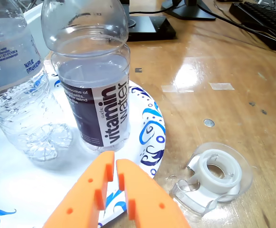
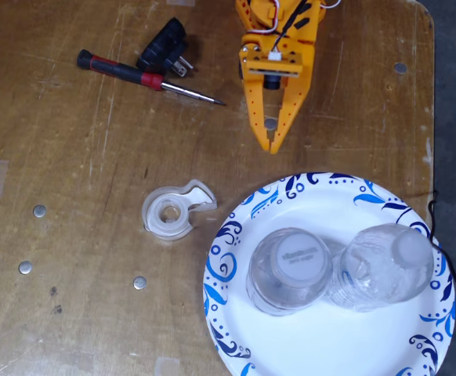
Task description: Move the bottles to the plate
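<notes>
Both bottles (image 2: 288, 270) (image 2: 381, 268) on plate (image 2: 322, 345) — tape dispenser (image 2: 169, 214) left, fixed view.

Bare tabletop (image 2: 79, 157) left of plate (image 2: 236, 235); tape dispenser (image 2: 173, 213) just beside its rim; both bottles (image 2: 291, 270) crowd plate centre.

Orange plastic arm, tapered two-finger pincer (image 2: 273, 146), small round holes, apparently red-and-white wires on top

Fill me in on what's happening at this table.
Nothing is being handled right now. The orange two-finger gripper is shut and empty, just off the rim of the white paper plate with blue swirls. Both clear plastic bottles stand upright, side by side on that plate: the dark-labelled vitamin water bottle and the crinkled water bottle. A clear round tape dispenser sits on the wooden table beside the plate.
</notes>
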Robot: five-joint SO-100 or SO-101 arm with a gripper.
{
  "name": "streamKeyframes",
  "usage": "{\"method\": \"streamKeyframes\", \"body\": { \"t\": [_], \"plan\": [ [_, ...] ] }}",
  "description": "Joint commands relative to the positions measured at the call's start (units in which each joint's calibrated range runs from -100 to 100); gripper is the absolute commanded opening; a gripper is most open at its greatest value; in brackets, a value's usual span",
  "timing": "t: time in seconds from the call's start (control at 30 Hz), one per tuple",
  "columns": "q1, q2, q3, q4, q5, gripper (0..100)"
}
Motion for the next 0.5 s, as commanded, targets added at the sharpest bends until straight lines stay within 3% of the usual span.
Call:
{"method": "streamKeyframes", "body": {
  "t": [0.0,0.47],
  "plan": [
    [0.3,-0.7,-2.4,-1.2,-0.3,2],
    [0.3,-0.7,-2.4,-0.3,0.2,2]
  ]
}}
